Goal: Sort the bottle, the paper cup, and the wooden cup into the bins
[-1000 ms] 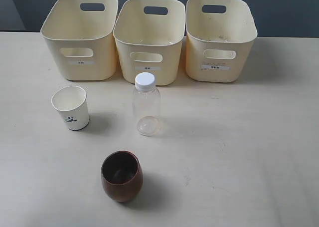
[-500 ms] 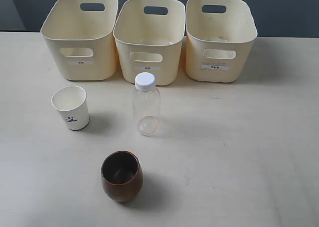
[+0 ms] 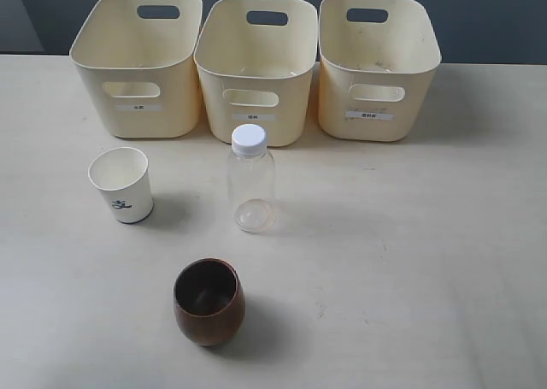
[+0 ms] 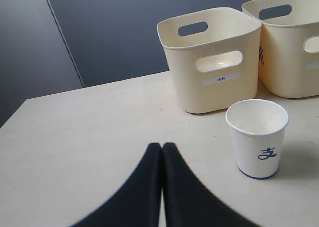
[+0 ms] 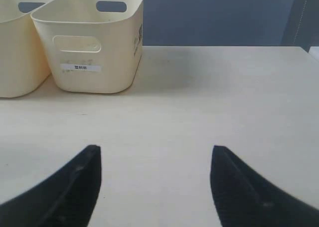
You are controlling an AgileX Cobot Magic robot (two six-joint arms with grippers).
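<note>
Showing only wrist views: left gripper (image 4: 162,148) closed, right gripper (image 5: 155,154) spread

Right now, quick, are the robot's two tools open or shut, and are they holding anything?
Left tool: shut, holding nothing.
Right tool: open, holding nothing.
</note>
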